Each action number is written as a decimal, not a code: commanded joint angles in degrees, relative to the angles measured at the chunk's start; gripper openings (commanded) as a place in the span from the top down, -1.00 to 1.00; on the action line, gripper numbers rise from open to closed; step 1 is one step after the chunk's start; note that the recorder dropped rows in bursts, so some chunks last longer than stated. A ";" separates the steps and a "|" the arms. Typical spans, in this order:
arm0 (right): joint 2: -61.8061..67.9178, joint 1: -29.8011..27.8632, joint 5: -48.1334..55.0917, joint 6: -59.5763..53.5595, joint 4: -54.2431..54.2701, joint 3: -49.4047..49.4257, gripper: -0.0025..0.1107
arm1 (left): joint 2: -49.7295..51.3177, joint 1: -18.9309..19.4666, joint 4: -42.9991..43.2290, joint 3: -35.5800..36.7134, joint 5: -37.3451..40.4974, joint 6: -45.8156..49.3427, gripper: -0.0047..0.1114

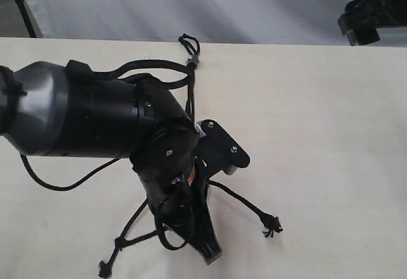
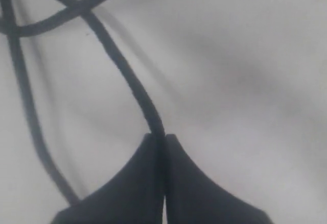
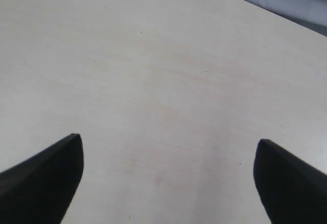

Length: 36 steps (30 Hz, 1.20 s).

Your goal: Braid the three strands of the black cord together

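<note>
Pale table point(image 1: 331, 133), white cloth behind. Black cord point(image 1: 189, 91) runs from its knot point(image 1: 193, 60) at far edge twd near edge, three strands point(image 1: 245, 201) fanning out under L arm point(image 1: 95, 114). L gripper point(image 2: 164, 137) pinched shut on one strand point(image 2: 125, 76). R gripper point(image 3: 168, 141) gapes, empty, over bare top nr far right corner. Best approach: lift slightly, carry strand across its neighbour w/ steady tension, no yanking the knot.

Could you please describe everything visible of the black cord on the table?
The black cord is thin, round rope lying loose on the table. Near the edge, a knot with a greyish band and small loop joins its strands, which pass under the left arm and splay out, ends knotted or frayed. The left gripper is shut on one strand.
</note>
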 commanded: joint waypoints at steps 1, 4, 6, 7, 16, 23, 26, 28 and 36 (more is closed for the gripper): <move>-0.27 0.05 -0.25 -0.34 0.26 -0.02 -0.52 | 0.13 -0.32 14.12 -0.01 3.40 0.43 0.92; -0.27 0.05 -0.15 -1.21 1.43 -0.02 -0.52 | 1.84 -0.32 23.37 1.34 2.48 0.19 0.92; -0.27 0.05 -0.15 -1.59 1.85 -0.02 -0.52 | 3.23 -0.32 27.75 3.62 -0.78 0.07 0.92; -0.27 0.05 -0.15 -1.59 1.85 -0.02 -0.52 | 3.85 -0.09 29.39 5.11 -3.21 0.07 0.92; -0.27 0.05 -0.03 -2.51 1.85 -0.02 -0.52 | 5.03 2.38 26.52 11.39 -11.30 -3.00 0.92; -0.27 0.05 -0.26 -2.61 1.75 -0.02 -0.52 | 4.84 2.38 -9.13 11.78 -11.25 16.64 0.92; -0.27 0.05 -0.26 -2.72 1.75 -0.02 -0.52 | 1.73 2.38 -18.84 11.08 -9.91 25.36 0.92; -0.27 0.05 -0.26 -2.72 1.75 -0.02 -0.52 | -2.05 2.38 -10.19 10.83 -10.17 26.00 0.92; -0.27 0.05 -0.08 -2.71 1.75 -0.02 -0.52 | -3.62 3.11 10.52 10.83 -7.75 21.03 0.92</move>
